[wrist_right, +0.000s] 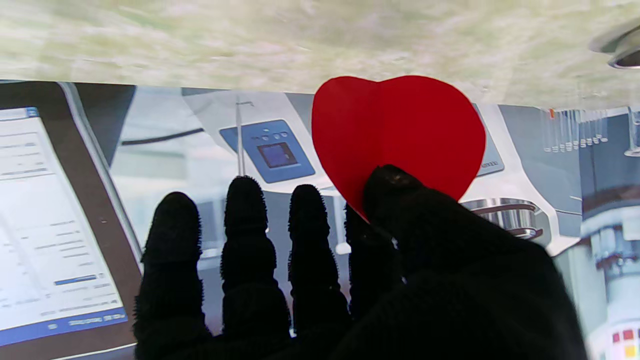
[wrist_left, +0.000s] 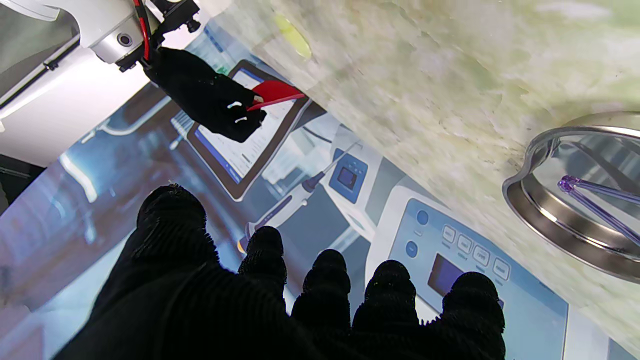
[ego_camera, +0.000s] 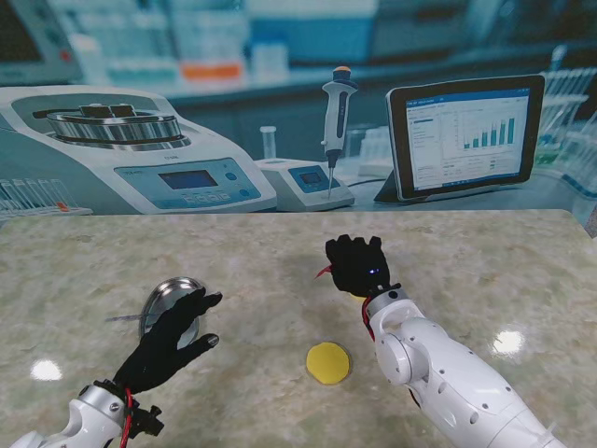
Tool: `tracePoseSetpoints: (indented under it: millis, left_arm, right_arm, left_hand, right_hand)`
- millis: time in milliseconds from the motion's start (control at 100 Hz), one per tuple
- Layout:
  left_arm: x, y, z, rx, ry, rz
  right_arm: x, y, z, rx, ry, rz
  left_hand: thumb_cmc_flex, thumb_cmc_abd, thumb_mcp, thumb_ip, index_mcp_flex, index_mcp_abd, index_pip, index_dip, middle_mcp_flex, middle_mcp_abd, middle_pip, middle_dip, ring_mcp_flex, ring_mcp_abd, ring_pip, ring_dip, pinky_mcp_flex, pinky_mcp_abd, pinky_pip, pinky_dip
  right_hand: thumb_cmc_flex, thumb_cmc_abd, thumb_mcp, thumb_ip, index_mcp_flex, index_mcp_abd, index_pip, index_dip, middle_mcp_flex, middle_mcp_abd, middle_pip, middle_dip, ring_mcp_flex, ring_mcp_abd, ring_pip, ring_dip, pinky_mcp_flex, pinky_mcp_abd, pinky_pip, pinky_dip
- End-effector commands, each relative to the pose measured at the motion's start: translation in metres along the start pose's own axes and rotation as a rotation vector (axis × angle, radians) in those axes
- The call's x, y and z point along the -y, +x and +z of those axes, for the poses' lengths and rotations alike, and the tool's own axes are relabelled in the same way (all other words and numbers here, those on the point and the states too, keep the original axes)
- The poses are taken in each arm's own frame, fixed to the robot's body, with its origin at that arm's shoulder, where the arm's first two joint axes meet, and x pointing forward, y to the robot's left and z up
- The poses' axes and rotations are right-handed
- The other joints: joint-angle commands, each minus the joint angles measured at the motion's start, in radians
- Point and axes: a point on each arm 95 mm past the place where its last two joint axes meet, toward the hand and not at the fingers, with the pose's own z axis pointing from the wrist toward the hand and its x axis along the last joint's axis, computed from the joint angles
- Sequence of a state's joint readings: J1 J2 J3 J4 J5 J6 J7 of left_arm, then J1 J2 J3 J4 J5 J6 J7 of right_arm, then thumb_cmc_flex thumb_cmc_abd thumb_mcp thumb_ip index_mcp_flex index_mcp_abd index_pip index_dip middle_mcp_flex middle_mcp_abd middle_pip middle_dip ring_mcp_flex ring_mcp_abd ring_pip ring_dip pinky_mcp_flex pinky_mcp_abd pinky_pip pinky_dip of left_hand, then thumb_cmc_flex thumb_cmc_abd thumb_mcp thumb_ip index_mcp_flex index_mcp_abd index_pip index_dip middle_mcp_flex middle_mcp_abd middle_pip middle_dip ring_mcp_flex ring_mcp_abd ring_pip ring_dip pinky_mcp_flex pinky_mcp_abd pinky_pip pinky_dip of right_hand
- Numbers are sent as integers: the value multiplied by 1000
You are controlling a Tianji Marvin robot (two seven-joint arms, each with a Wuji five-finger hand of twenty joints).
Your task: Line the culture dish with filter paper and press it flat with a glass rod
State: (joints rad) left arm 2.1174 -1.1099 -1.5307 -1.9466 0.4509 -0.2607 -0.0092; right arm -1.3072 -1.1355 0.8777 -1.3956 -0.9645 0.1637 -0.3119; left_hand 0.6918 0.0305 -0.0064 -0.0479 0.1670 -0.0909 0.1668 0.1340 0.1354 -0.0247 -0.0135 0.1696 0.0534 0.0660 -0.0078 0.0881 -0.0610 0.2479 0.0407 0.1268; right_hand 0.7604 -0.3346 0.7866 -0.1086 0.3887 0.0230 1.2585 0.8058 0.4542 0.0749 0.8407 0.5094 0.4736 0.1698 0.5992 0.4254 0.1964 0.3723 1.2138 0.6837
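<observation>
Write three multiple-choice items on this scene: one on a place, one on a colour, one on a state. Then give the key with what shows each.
1. Where does the yellow disc lie on the table?
A. inside the metal dish
B. on the bare top, to the right of the metal dish and nearer to me than the right hand
C. against the backdrop

2. What colour is the paper held by the right hand?
A. red
B. white
C. blue

3. What is the state of the left hand?
A. shut on the glass rod
B. shut on the dish
C. open, fingers apart, holding nothing

Key: 1 B, the stand view shows it alone on the marble. 2 A, the right wrist view shows the red paper pinched by the thumb. 3 C, the glass rod lies in the dish, untouched.
</observation>
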Motion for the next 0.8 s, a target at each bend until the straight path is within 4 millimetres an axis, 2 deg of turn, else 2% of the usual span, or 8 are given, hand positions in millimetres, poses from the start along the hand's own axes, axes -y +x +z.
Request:
tracePoseSetpoints:
  millis: [0,320,790]
  left_arm:
    - [-4,3,-2,-3,-12,-8]
    - [-6,3,-4,-8,-6,-18]
    - [-4,4,-6,-3,-1,-24]
  right_arm:
    - [5,-8,-7,18,16,-19]
    - [10,-37,-13,70,48,-89]
    - [24,-65,0,117,94,-163]
  left_hand:
    - [7,11,-15,29,-10,-21,-11,-6,-25,-21,2,-3,-28,-28,-10,8,-2,-17,-50,6]
    - [7,11,-15,30,-9,-21,-18,-7,-25,-20,2,-7,-29,-29,-10,6,-2,-17,-51,3]
    - [7,12,-15,30,-8,-21,-20,-6,-25,-21,2,-9,-28,-29,-10,5,-2,-17,-50,1]
  right_hand:
    - [9,9,25,-20,23,-2,28,18,2,21,11,0,16,-11,27,17,0,11,27,24]
    - [8,8,22,-22,26,-8,23,15,6,16,6,-3,21,-11,23,16,5,10,27,25]
    - [10,11,17,-28,23,-23,22,0,7,13,1,-5,25,-9,22,16,11,10,28,25]
